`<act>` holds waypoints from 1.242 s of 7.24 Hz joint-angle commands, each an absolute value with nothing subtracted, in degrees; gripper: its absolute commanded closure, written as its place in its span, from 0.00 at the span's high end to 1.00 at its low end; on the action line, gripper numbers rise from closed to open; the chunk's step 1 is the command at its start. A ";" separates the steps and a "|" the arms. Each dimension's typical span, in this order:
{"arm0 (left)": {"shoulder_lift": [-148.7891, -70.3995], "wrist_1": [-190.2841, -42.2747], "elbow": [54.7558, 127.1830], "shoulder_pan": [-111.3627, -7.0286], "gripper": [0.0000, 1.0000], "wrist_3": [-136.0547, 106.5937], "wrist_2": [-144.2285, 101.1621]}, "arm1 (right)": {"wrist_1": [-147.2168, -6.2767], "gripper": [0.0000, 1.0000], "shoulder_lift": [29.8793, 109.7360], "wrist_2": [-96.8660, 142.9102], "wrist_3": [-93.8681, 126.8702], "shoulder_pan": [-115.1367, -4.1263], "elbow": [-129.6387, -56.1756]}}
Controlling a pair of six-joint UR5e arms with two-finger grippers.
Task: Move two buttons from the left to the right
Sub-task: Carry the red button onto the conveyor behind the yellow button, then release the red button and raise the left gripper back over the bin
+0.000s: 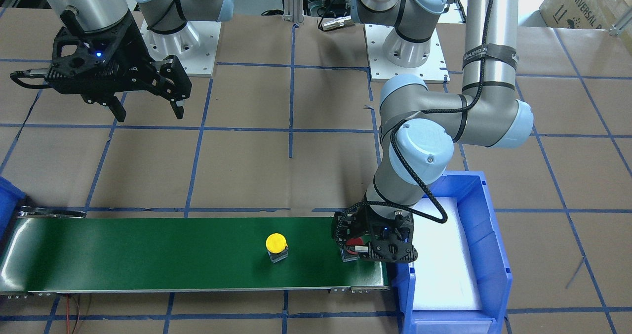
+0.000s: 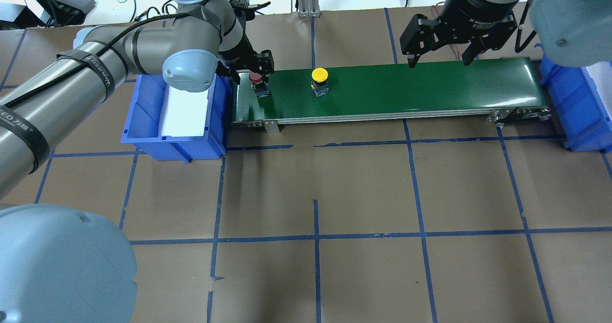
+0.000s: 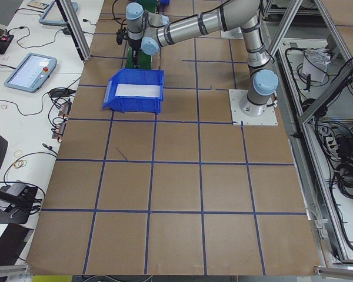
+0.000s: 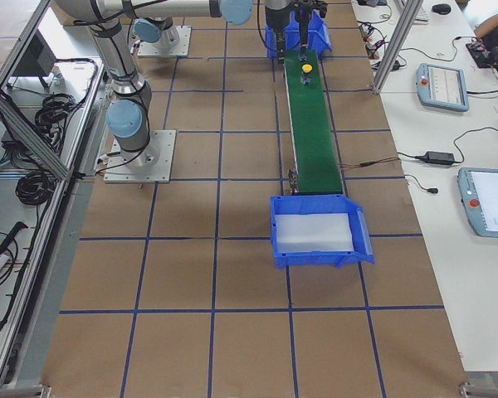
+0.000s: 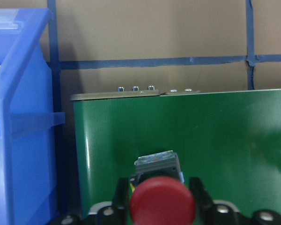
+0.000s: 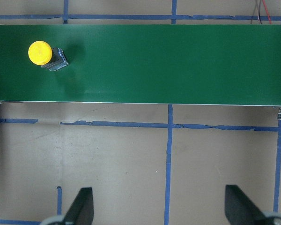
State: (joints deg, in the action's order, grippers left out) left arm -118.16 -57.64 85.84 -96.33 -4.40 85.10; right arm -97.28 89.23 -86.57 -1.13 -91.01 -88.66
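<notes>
The red button (image 2: 256,78) is seen standing on the left end of the green conveyor belt (image 2: 430,86), between the opening fingers of the left end effector (image 2: 251,72); the yellow button (image 2: 319,76) stands nearby on the belt, untouched; the right end effector (image 2: 439,58) hangs spread wide above the belt's far right part, holding nothing.

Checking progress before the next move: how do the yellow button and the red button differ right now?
The yellow button stands free on the green belt, farther along it; the red button sits at the belt's end beside the blue bin. No gripper is near the yellow one; the red one sits between the fingers of the left gripper. Both stand upright on the belt with round caps on small grey bodies.
</notes>
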 commanded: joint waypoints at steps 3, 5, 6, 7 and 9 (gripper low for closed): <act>-107.26 -74.74 85.60 -93.01 1.00 -3.34 86.39 | -97.29 1.00 89.21 -86.57 -2.37 -90.97 -88.59; -98.66 -87.21 86.13 -87.56 1.00 -2.99 86.31 | -97.29 1.00 89.21 -86.57 -2.37 -90.88 -88.59; -94.70 -92.15 86.13 -87.71 1.00 -2.81 86.40 | -97.29 1.00 89.21 -86.49 -2.46 -90.88 -88.59; -91.35 -94.29 86.22 -87.98 1.00 -2.73 86.57 | -97.21 1.00 89.21 -86.66 -2.46 -90.88 -88.59; -91.22 -93.70 86.31 -87.11 1.00 -2.46 90.61 | -97.29 1.00 89.21 -86.83 -3.42 -90.53 -88.51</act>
State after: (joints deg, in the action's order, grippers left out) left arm -91.57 -93.62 86.23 -87.76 -2.72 89.06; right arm -97.27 89.21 -86.68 -2.67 -90.72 -88.57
